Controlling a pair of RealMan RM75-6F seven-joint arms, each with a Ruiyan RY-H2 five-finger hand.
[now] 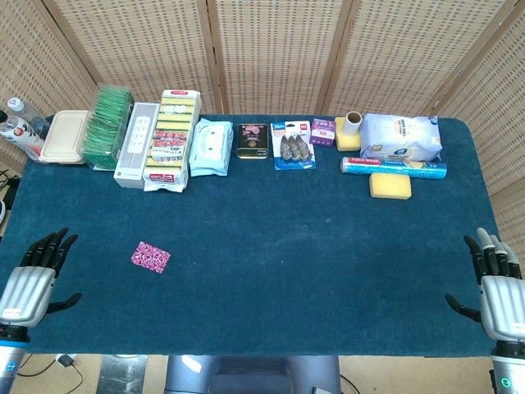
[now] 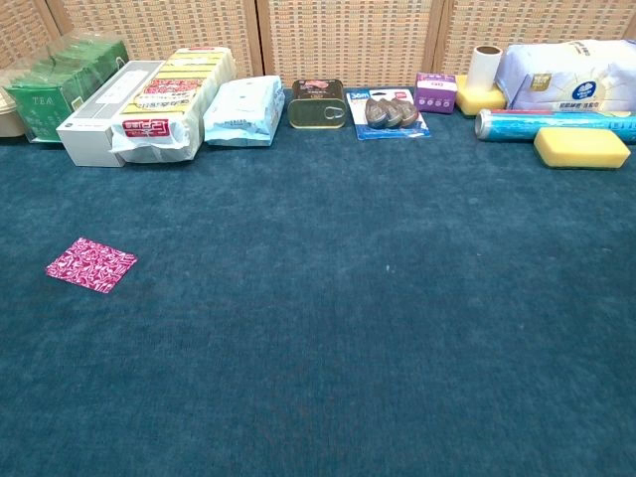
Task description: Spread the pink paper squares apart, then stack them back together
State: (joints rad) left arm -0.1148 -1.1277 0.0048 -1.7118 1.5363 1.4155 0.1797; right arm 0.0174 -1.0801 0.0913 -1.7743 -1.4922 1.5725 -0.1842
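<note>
The pink patterned paper squares (image 1: 150,257) lie as one flat stack on the blue cloth at the front left, also visible in the chest view (image 2: 91,264). My left hand (image 1: 37,275) hovers at the table's front left corner, fingers apart and holding nothing, a short way left of the stack. Far across the table, my right hand (image 1: 499,283) sits at the front right corner, fingers apart and empty. Neither hand appears in the chest view.
Along the back edge stand a tea box (image 1: 109,127), a white power strip (image 1: 136,144), sponge packs (image 1: 170,139), wipes (image 1: 210,148), a tin (image 1: 253,141), clips (image 1: 294,145), a foil roll (image 1: 394,167), a yellow sponge (image 1: 390,186) and a tissue pack (image 1: 400,136).
</note>
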